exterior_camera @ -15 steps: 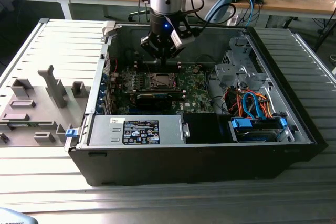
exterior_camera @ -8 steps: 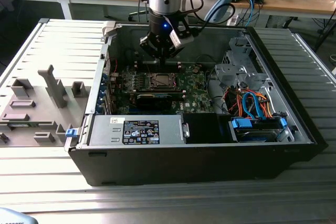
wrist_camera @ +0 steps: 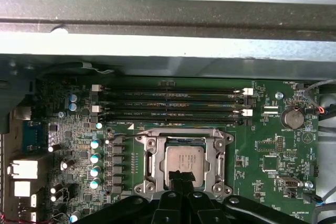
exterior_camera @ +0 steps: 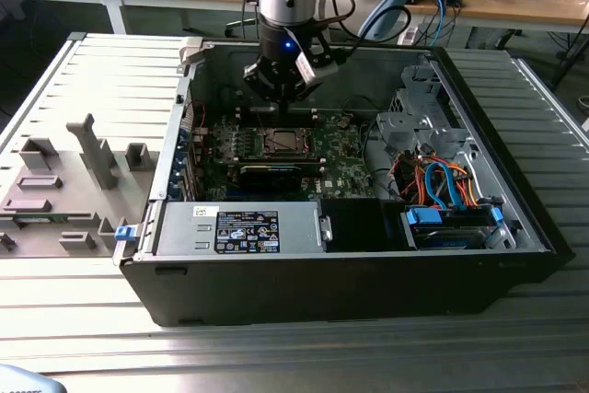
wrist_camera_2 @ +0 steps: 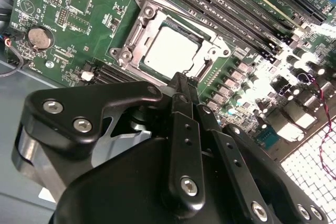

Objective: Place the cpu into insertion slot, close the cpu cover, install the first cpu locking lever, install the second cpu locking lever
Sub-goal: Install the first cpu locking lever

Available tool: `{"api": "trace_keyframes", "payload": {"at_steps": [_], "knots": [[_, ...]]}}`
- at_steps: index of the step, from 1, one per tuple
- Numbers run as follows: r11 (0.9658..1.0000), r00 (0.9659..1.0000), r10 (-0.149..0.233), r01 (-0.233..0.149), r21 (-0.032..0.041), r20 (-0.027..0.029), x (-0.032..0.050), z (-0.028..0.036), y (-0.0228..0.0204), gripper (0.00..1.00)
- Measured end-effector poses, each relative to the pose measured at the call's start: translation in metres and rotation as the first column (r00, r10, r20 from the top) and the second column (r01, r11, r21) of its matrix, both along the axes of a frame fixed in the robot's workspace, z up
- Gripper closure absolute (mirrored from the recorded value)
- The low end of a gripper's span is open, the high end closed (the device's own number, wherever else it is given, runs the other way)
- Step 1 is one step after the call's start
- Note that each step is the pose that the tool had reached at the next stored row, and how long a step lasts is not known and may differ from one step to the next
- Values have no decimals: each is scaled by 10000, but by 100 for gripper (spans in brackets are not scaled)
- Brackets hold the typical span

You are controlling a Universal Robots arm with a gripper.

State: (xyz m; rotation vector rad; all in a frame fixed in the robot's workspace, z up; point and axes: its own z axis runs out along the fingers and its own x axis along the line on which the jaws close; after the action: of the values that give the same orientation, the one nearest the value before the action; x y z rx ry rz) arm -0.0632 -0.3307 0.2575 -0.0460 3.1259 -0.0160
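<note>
The cpu (wrist_camera: 185,158), a pale silver square chip, lies flat in the insertion slot (exterior_camera: 267,143) on the green board. Around it the cpu cover (wrist_camera: 156,161), a silver frame with a square window, lies down flat; the chip (wrist_camera_2: 168,51) and the frame (wrist_camera_2: 137,32) look the same in the second wrist view. My gripper (wrist_camera: 181,176) is shut, its black fingertips pressed together with nothing between them, right over the near edge of the chip and frame. In the exterior view the gripper (exterior_camera: 279,103) hangs just above the socket, inside the open computer case. I cannot tell whether the tips touch the frame.
Long black memory slots (wrist_camera: 168,103) run beside the socket, with a coin battery (wrist_camera: 292,119) off to one side. A black card (exterior_camera: 271,172) lies in front of the socket. The case walls (exterior_camera: 175,181), power supply (exterior_camera: 239,227) and cables (exterior_camera: 442,181) hem in the board. Grey fixtures (exterior_camera: 74,172) stand outside.
</note>
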Motion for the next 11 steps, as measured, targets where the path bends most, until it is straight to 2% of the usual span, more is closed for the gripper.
{"api": "trace_keyframes", "payload": {"at_steps": [11], "knots": [[10000,10000,1,-1,1,0,-25,0,0,89]]}}
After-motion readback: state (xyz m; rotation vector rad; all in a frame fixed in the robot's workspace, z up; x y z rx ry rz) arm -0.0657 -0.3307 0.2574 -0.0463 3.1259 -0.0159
